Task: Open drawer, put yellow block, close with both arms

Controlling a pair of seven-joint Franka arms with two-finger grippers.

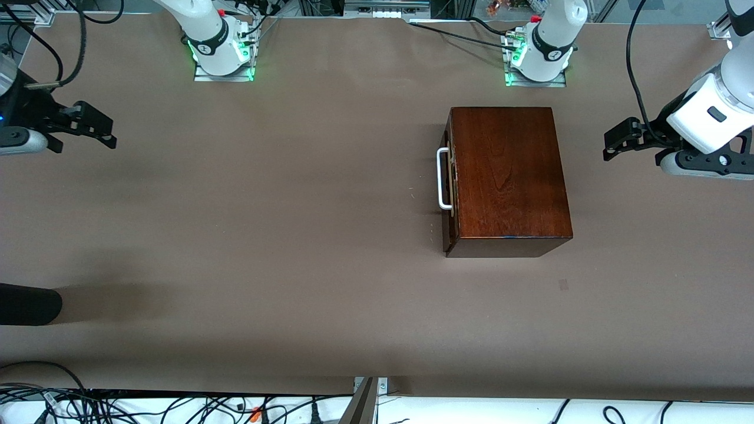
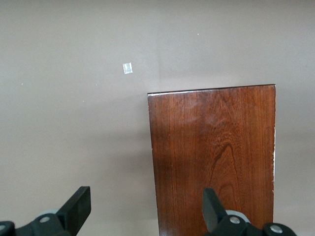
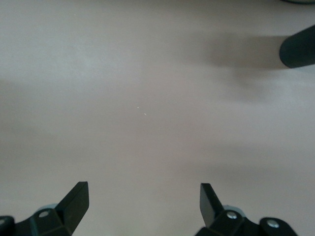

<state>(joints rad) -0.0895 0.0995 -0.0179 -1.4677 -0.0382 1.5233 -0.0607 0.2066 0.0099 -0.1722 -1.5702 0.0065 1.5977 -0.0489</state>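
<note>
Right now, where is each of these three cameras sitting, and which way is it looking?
Front view: high across the table, facing both arm bases; shows the wooden box, its drawer shut, the left end effector and the right end effector.
Left wrist view: on the left arm, looking down at the box; its open fingers show.
Right wrist view: on the right arm, over bare table; open fingers show.
Shared: front and left wrist views both show the box.

A glossy dark reddish-brown wooden box (image 1: pixel 509 174), its top streaked with darker grain, sits on a plain taupe-brown counter (image 1: pixel 265 224). A white bar handle (image 1: pixel 443 179) fronts a sliver of pale drawer (image 1: pixel 451 176) wood. Black tools, left (image 1: pixel 612 145) and right (image 1: pixel 97 126), tip white arms. A small pale square (image 2: pixel 127 68), perhaps tape, marks the counter near the box.
</note>
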